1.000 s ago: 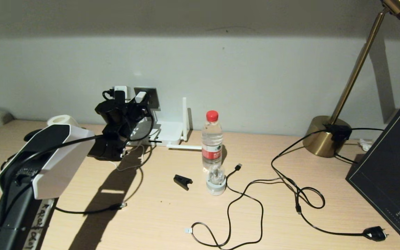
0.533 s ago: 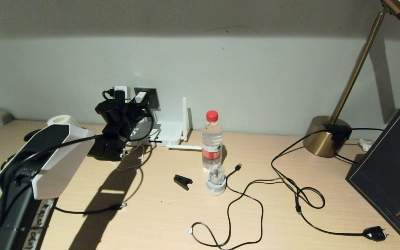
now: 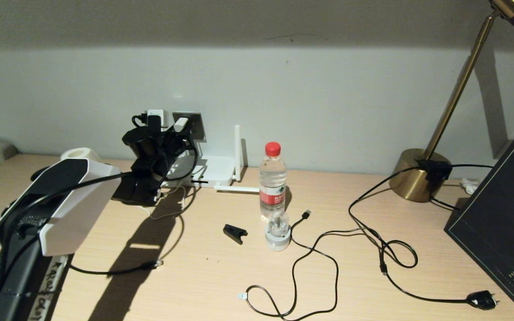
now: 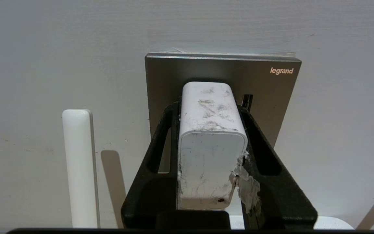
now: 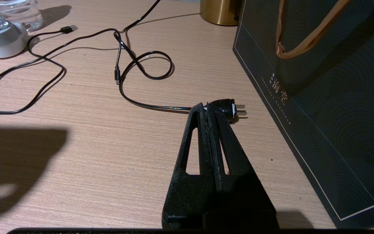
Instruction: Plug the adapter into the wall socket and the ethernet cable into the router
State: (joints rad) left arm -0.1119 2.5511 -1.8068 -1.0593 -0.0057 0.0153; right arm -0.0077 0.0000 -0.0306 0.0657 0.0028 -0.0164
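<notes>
Adapter (image 4: 210, 143) clamped in the left gripper (image 4: 210, 107) jaws, its far end against the wall socket (image 4: 271, 91); position barely altered over the last second, suggesting final seating. Right gripper (image 5: 210, 112) jaws closed, empty, above the counter (image 5: 76, 146).

The left arm (image 3: 47, 209) has a white shell with a black top panel, black cables and a handwritten label strip. Both grippers (image 5: 211, 112) have matte black, slotted, tapering fingers.
</notes>
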